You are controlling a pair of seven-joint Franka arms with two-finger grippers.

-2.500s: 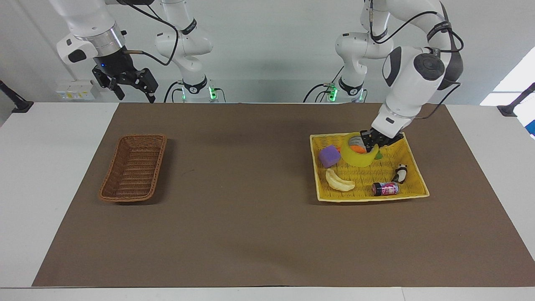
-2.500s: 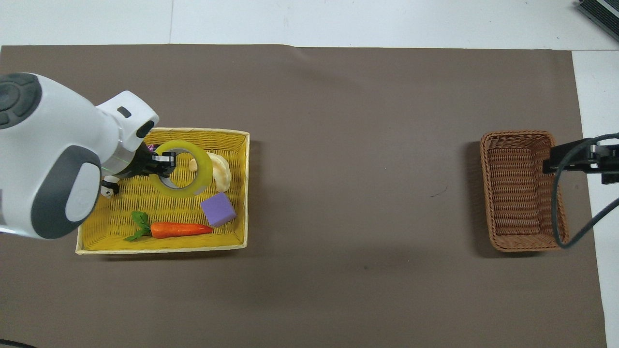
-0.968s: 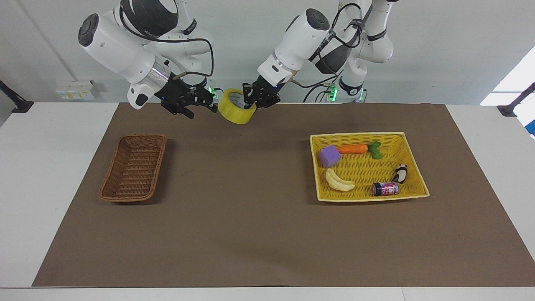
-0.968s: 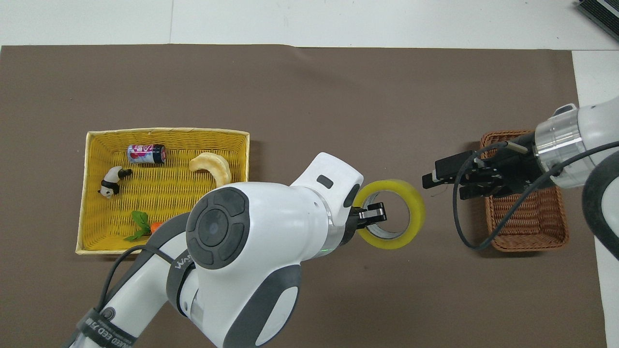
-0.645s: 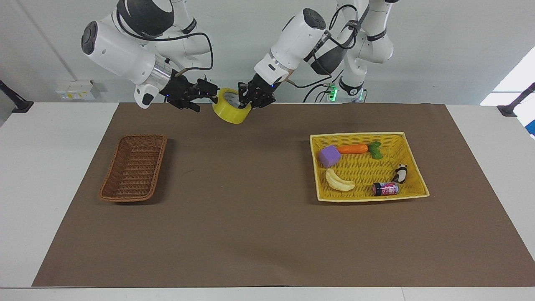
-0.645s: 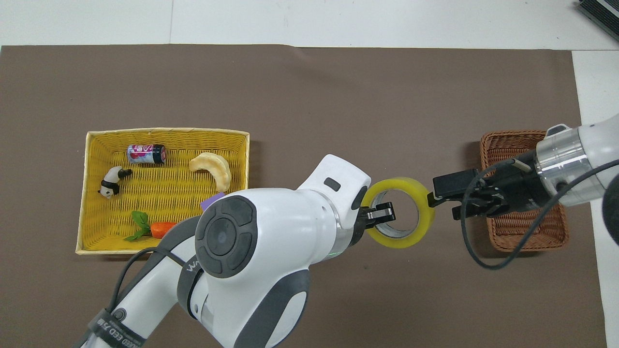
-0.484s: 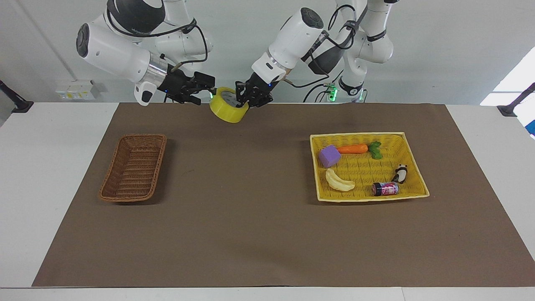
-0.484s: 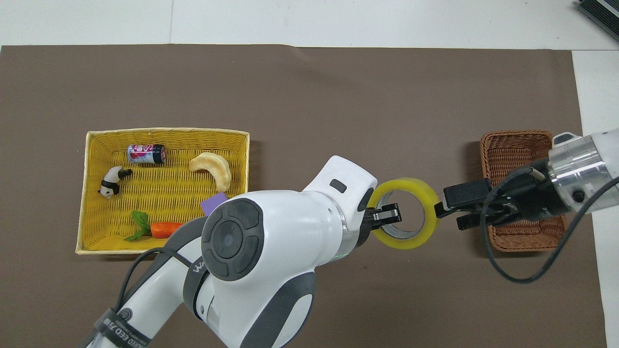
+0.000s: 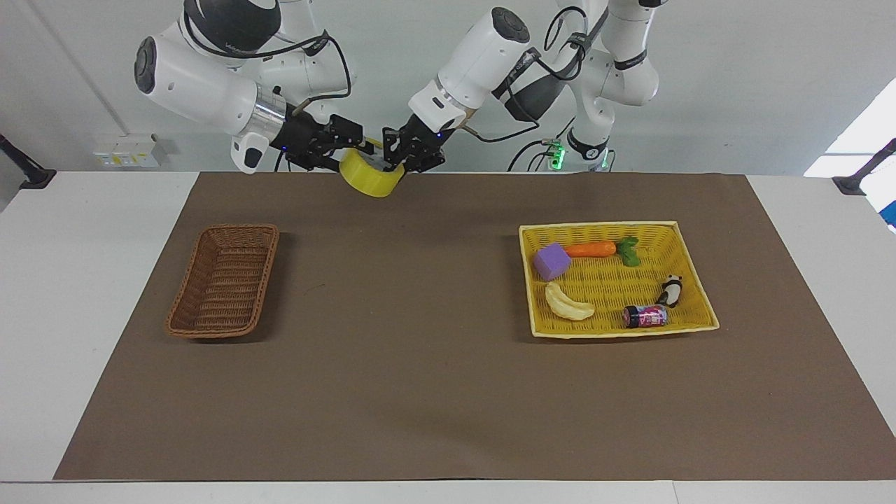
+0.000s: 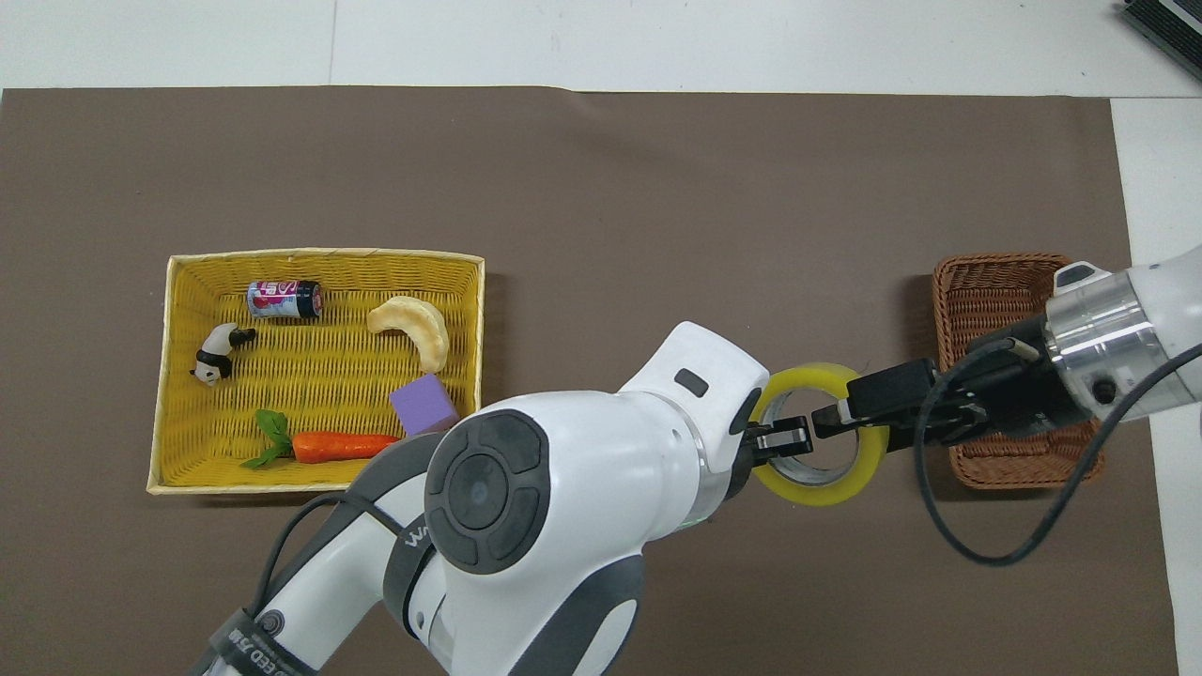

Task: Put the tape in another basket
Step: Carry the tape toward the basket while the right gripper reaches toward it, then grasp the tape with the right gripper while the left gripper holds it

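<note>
The tape (image 9: 370,177) hangs in the air above the brown mat (image 9: 434,364), well clear of the tabletop (image 9: 91,231) and toward the right arm's end of it, between the wicker basket (image 9: 224,280) and the yellow tray (image 9: 689,262) but much closer to the basket. The left claw (image 9: 404,155) is clamped on the roll's rim, one finger inside the core and one outside (the overhead view shows this best). The right claw (image 9: 348,143) meets the roll from the basket's direction, with one finger (image 10: 850,411) reaching into the hole and the other along the outer band; whether it has closed on the tape I cannot tell. The basket stands on the mat with nothing in it. The tray, well apart from the basket at the left arm's end, holds a purple block (image 9: 551,261), a carrot (image 9: 591,248), a banana (image 9: 568,303), a small can (image 9: 645,316) and a panda figure (image 9: 670,290).
</note>
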